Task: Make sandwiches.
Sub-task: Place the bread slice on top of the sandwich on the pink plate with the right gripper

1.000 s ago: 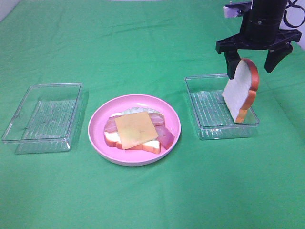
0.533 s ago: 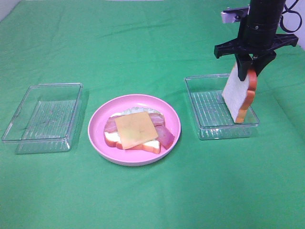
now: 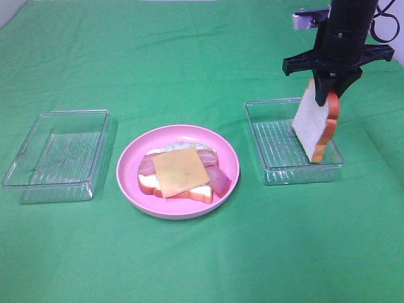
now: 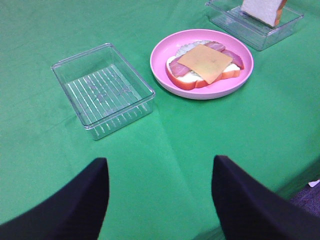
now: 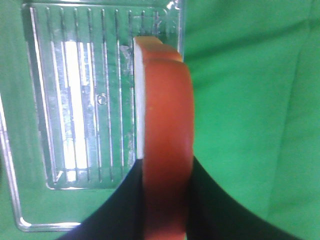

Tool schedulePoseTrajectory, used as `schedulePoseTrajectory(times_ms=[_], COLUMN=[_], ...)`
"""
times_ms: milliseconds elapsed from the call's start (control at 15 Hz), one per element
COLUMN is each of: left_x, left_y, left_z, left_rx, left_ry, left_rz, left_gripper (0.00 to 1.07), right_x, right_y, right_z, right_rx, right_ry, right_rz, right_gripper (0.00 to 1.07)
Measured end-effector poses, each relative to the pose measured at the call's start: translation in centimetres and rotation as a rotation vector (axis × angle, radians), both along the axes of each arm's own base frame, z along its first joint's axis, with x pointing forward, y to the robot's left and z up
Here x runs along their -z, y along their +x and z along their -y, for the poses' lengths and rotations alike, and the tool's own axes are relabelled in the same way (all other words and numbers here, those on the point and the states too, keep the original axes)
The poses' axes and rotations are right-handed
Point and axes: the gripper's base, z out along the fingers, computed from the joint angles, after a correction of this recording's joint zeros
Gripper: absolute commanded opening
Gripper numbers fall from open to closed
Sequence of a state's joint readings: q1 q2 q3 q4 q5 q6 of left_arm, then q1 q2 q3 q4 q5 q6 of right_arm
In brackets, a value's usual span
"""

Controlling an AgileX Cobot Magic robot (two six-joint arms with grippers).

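Observation:
An open sandwich (image 3: 180, 172) lies on the pink plate (image 3: 128, 151): a bread slice, lettuce, bacon strips and a cheese square on top. A second bread slice (image 3: 314, 126) stands on edge in the right clear tray (image 3: 297, 177). My right gripper (image 3: 325, 95) is shut on its top from above. The right wrist view shows the orange crust (image 5: 165, 130) pinched between both fingers (image 5: 120, 210). My left gripper (image 4: 160, 200) hangs open and empty over bare cloth, well short of the sandwich (image 4: 205, 62); the exterior high view does not show it.
An empty clear tray (image 3: 19, 183) sits left of the plate, also seen as the near tray (image 4: 102, 90) in the left wrist view. Green cloth covers the whole table. The table's edge shows at the corner (image 4: 307, 187) in the left wrist view.
My right gripper's jaws, spread wide around the upright bread slice a second ago, have closed onto it. The slice has barely shifted. Plate, sandwich and left gripper are unchanged.

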State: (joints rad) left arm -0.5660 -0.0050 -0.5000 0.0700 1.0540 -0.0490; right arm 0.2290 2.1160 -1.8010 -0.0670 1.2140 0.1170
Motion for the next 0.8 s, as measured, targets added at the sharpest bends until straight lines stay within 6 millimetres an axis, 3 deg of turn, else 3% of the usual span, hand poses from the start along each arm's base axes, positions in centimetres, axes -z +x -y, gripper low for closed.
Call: schedulePoseTrajectory(times_ms=[267,333,400,600,800], left_x=[0.0,0.0,0.0,0.0,0.0], left_y=[0.0,0.0,0.0,0.0,0.0], left_z=[0.0,0.0,0.0,0.0,0.0], left_rx=[0.0,0.0,0.0,0.0,0.0], left_ry=[0.0,0.0,0.0,0.0,0.0], left_rz=[0.0,0.0,0.0,0.0,0.0], left_gripper=[0.59,0.59,0.59,0.59,0.59], right_x=[-4.2,-6.2,-6.7,-6.8,-5.2], right_y=[-1.3,-2.0,-2.3,-2.9,-3.8], right_z=[-0.3,-0.8,-1.4,-3.5,-5.3], right_rx=[0.01,-0.021,-0.043,-0.116,-0.136], right_ry=[0.087,0.171,0.244,0.477,0.717], right_rz=[0.084,0.12,0.118,0.077,0.008], right_gripper=[0.0,0.0,0.0,0.0,0.0])
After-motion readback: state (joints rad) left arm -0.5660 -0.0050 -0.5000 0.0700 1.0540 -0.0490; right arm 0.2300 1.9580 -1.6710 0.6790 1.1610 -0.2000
